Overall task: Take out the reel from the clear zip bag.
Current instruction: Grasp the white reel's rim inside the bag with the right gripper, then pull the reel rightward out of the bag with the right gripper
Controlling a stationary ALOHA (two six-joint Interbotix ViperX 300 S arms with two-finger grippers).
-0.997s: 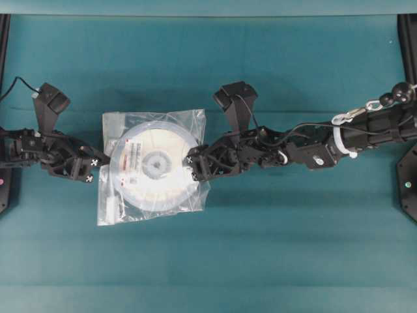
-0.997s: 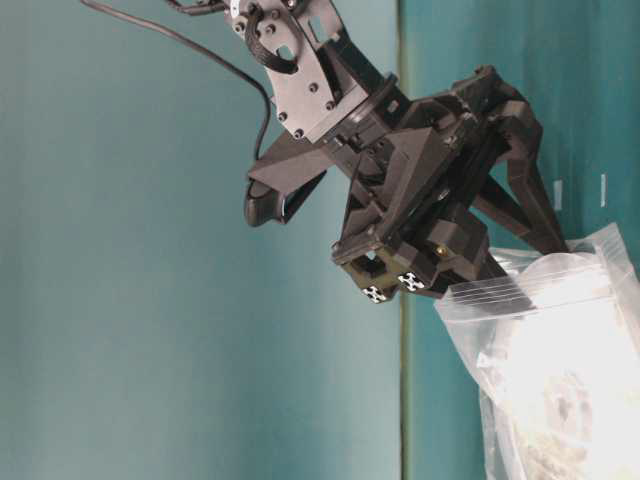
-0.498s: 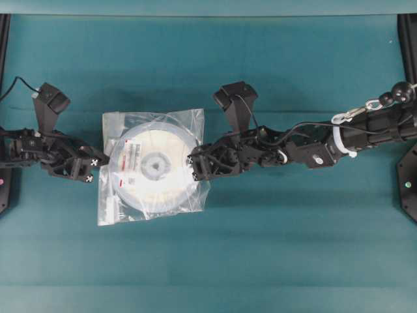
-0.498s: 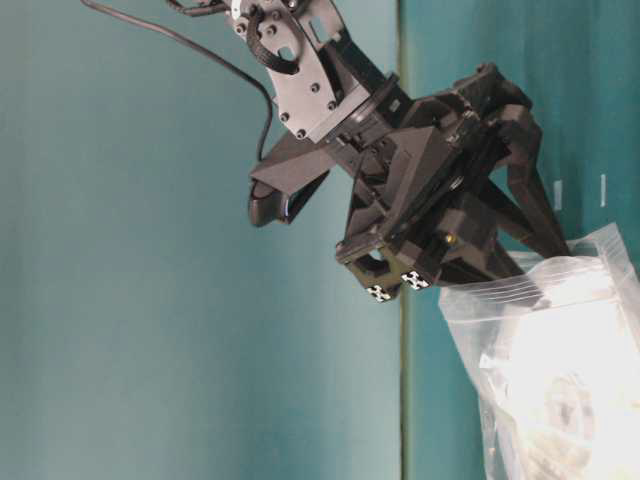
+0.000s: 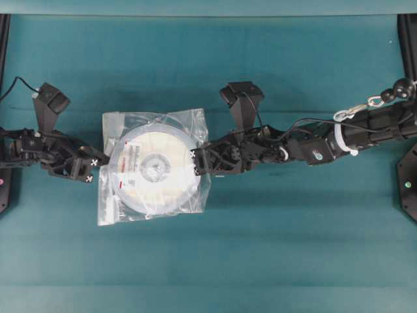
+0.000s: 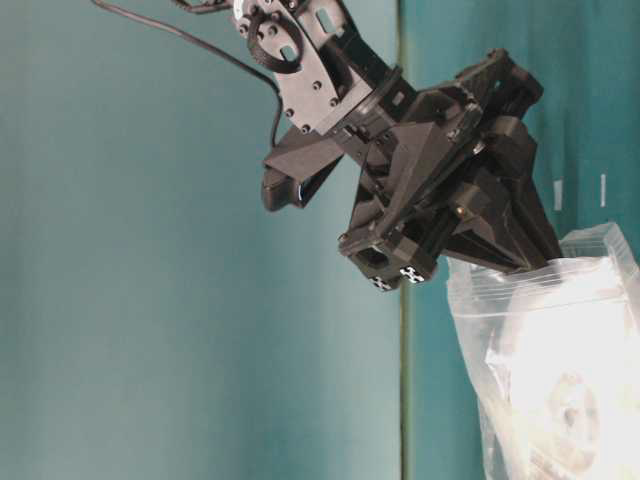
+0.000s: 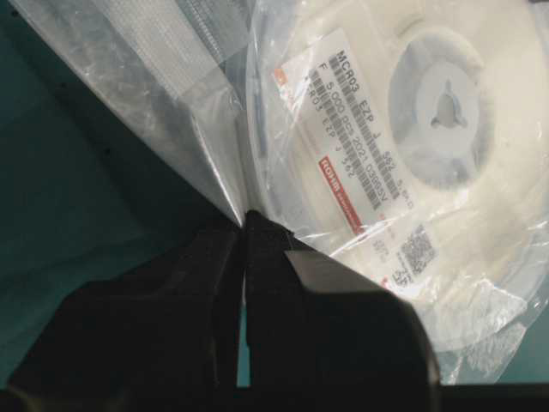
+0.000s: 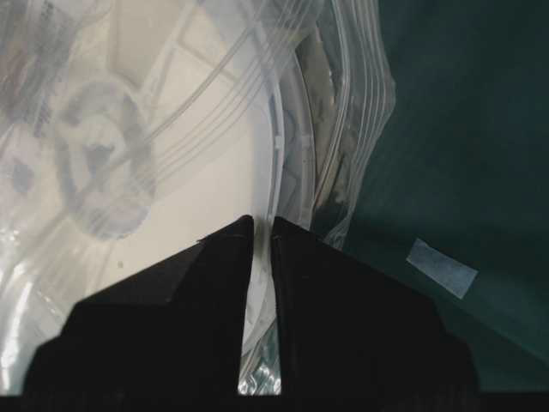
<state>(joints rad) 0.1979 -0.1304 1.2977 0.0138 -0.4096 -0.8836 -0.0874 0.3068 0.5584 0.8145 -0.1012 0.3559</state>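
Crinkled transparent plastic catches the light as the clear zip bag (image 5: 154,167) is held on the teal table (image 5: 273,248), the cream-white reel (image 5: 154,166) still wholly inside it with its red-striped label (image 7: 356,154) facing up. At the bag's left edge, the left gripper (image 5: 99,163) has its jaws pressed together on a fold of the film, beside the whitish zip strip (image 7: 184,51); the left wrist view shows the plastic drawn to a point between the two dark fingers (image 7: 283,257). At the bag's opposite edge, the right gripper (image 5: 195,163) pinches the bag, its fingers (image 8: 219,249) nearly closed with only a thin slit between them, over the reel's translucent rim; whether they catch the rim itself or only the film cannot be told. A small strip of pale tape (image 8: 442,263) lies on the table just beyond that edge of the bag. The table-level view shows the right gripper with its fingers at the bag's mouth.
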